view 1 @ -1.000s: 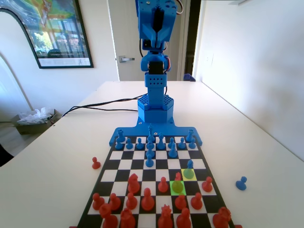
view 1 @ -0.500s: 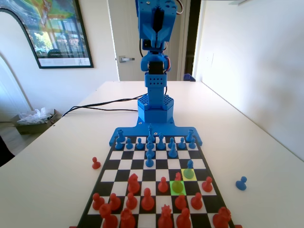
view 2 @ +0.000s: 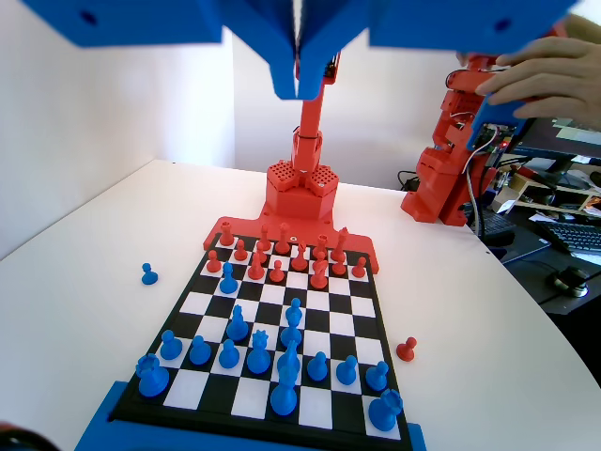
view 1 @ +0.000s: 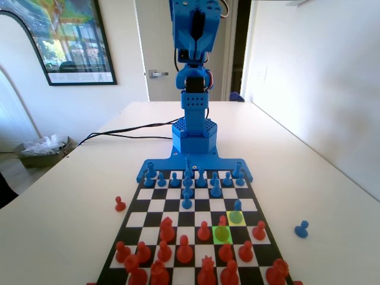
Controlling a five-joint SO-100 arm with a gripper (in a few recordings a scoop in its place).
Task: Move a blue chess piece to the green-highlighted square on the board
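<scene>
The fingers [view 2: 291, 75] are hanging high over the blue end of the board [view 2: 246, 398], pressed together with barely a seam between them and gripping nothing. From where they are pointing in the wrist view, the blue chess piece [view 2: 228, 277] is standing well below, further out along the board and off to the left, so I judge the arm needs a long forward and downward reach. The pawn is standing upright, its long axis vertical, which suits a grasp from above around the neck.

In the fixed view, that blue chess piece [view 1: 237, 208] is sitting on the yellow square [view 1: 236, 218]. The green-highlighted square [view 1: 222, 234] is touching it corner to corner, one row nearer the red side and one file left. A red knight [view 1: 222, 222] is occupying it, so it probably has to be cleared first.

Counting: one green square, one yellow, one piece on each. Off the board, on the bench [view 1: 71, 196], one spare blue pawn [view 1: 301, 228] and one spare red pawn [view 1: 120, 203] are lying apart on opposite sides.
</scene>
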